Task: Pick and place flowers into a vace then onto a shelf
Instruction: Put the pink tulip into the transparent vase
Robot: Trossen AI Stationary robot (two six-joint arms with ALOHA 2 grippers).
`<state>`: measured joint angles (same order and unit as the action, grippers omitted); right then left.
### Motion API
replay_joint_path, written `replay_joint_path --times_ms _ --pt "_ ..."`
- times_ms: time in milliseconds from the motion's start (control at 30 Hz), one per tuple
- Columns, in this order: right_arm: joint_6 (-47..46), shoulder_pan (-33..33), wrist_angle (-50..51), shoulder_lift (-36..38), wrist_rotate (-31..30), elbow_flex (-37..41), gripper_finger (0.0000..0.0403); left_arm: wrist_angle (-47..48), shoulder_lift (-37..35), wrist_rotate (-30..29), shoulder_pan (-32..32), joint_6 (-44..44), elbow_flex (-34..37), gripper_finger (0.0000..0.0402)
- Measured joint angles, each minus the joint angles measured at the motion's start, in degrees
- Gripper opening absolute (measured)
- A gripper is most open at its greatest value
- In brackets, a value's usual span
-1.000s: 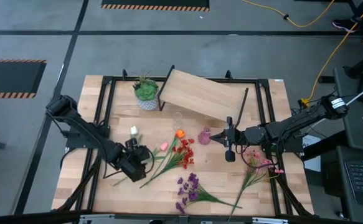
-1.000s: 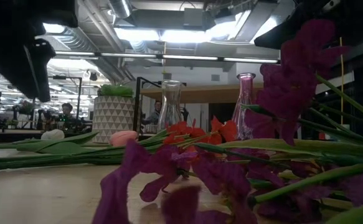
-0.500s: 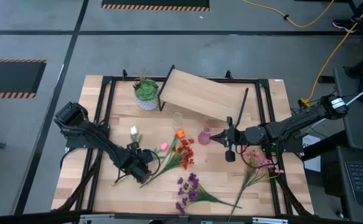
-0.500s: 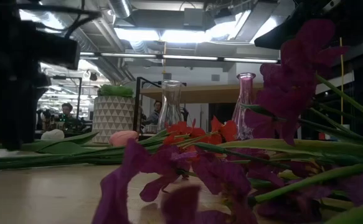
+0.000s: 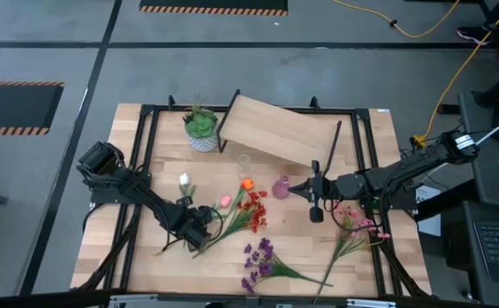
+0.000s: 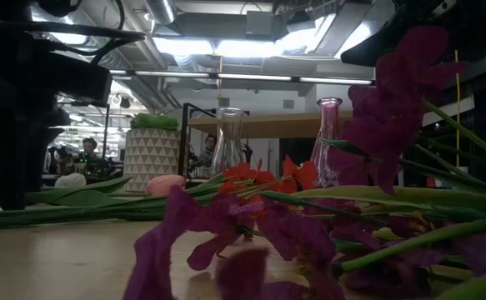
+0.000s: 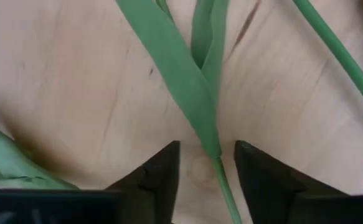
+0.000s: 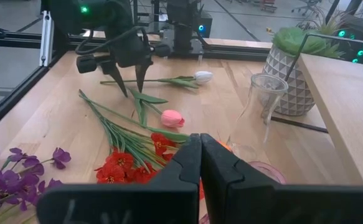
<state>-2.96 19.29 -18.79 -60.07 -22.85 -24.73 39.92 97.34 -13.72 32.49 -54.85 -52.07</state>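
Several flowers lie flat on the wooden table: a pink bloom (image 5: 225,201), a white one (image 5: 183,180), a red-orange bunch (image 5: 251,211), purple sprays (image 5: 259,257) and a pink cluster (image 5: 352,221). My left gripper (image 5: 198,229) points down, its open fingers either side of the pink bloom's green stem (image 7: 220,177) just below a long leaf (image 7: 181,74), without touching it. My right gripper (image 8: 200,152) hangs shut beside the pink vase (image 5: 281,186). A clear glass vase (image 8: 259,118) stands near the shelf (image 5: 283,133).
A green plant in a white patterned pot (image 5: 201,128) stands at the far left of the shelf. A black metal frame (image 5: 146,171) runs around the table. The near left of the table (image 5: 121,257) holds only stems and arm cables.
My left gripper has come down toward the table and a little toward the flowers, tipping more steeply downward, so that its fingers now stand around the pink bloom's stem. The flowers and my right arm have kept still.
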Motion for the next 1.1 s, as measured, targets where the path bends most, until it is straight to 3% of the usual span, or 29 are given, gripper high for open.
replay_joint_path --times_ms 367,700,900,1100 --pt "0.0 0.0 0.0 0.0 0.0 0.0 0.0007 1.1 -0.6 4.2 -0.1 -2.0 0.1 0.0009" --pt "-1.5 0.0 0.7 0.0 0.0 0.0 0.0007 9.8 -10.6 0.9 0.1 -5.3 0.2 0.0006" --pt "-1.6 0.0 1.3 0.0 0.0 0.0 0.0007 11.2 -17.2 -5.4 2.2 -2.5 0.2 0.0005" --pt "-2.8 0.0 1.3 -0.3 0.0 0.0 0.0007 11.2 -21.4 -7.9 5.5 0.4 0.2 0.0004"
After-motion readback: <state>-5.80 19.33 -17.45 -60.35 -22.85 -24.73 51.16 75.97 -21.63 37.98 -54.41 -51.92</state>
